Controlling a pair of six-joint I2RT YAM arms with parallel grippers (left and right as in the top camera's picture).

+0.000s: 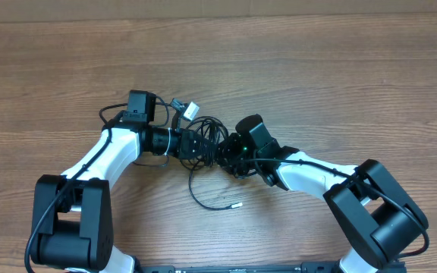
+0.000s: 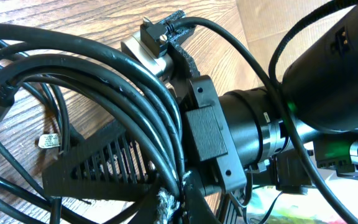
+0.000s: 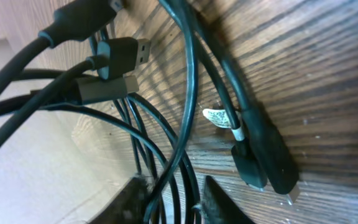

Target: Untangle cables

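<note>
The cables (image 1: 209,130) lie as a knot of thin black loops at the table's middle, between my two grippers. My left gripper (image 1: 194,144) comes in from the left and is shut, with a bundle of strands (image 2: 92,74) draped around its closed fingers. From the right, my right gripper (image 1: 228,152) has several strands (image 3: 188,93) running between its fingers (image 3: 222,202), which are still closing around them. One USB plug (image 3: 129,53) and a fat black plug (image 3: 266,155) rest on the wood beyond it.
The white block just behind the knot is my left gripper's wrist camera. One loose cable tail curls toward the front and ends in a white tip (image 1: 237,205). The right arm's dark body (image 2: 328,62) fills the right of the left wrist view. Bare wooden table (image 1: 340,76) surrounds everything.
</note>
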